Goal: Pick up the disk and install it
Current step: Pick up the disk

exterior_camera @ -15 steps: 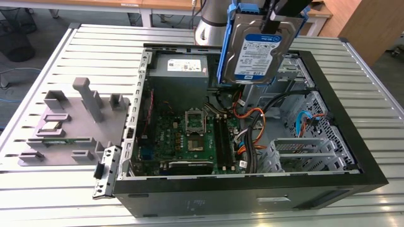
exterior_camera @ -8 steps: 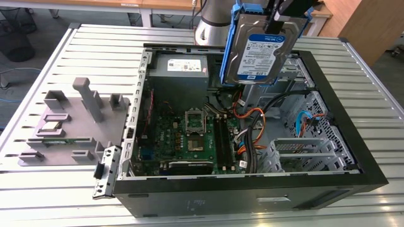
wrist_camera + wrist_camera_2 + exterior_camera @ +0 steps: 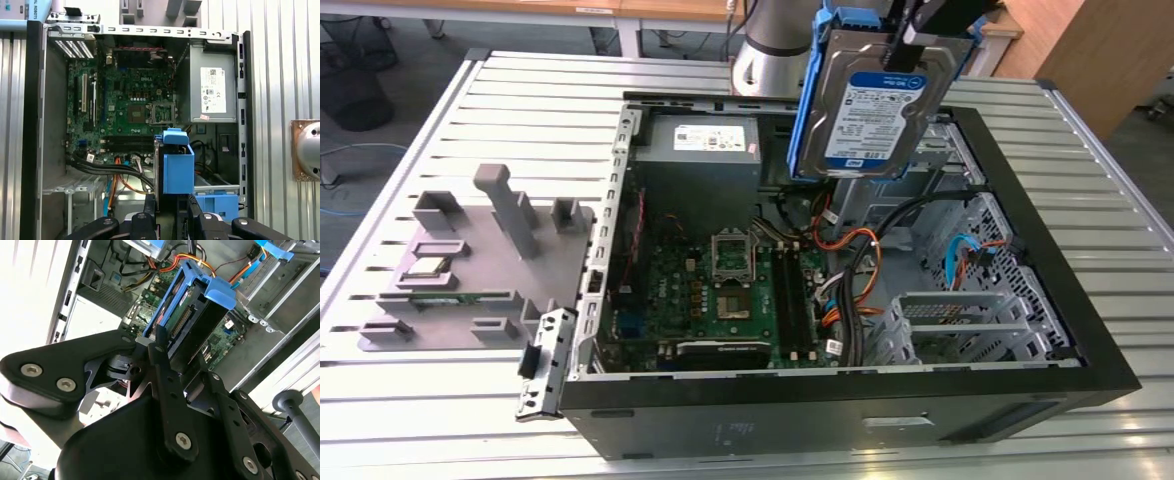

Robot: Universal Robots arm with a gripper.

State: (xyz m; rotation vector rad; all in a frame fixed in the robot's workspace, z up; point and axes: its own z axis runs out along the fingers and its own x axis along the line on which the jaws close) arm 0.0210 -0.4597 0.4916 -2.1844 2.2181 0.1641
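— Exterior view first: the gripper [image 3: 909, 52] is clamped on the upper end of the disk [image 3: 874, 110]. The drive hangs on edge, label outward, above the open computer case [image 3: 1057, 262].

— Whereabouts over the case?

— Toward the far end, just beside the grey power supply [image 3: 700, 150], on the exterior view's right of it. The cables [image 3: 854, 250] lie below. I see nothing touching the drive except the tool.

— And the grip itself?

— In the second wrist view the fingers [image 3: 162, 365] press in on the drive from both sides, and the blue rails [image 3: 220, 292] run along its edges. It's a firm-looking pinch, not a spread jaw.

— So which step is this?

— Pick-up reads as done and the install as not yet done. The drive is in the air and in no bay. The first wrist view looks down past the disk [image 3: 178, 167] to the motherboard [image 3: 135, 105], with a blue plastic bracket [image 3: 217, 206] sitting low in the case near it.

— What does the next move call for?

— My judgement is that it calls for squareness. The rails have to line up with a bay's guides, and the drive must stay clear of those cables. A tilted entry could jam the rails or snag a wire.
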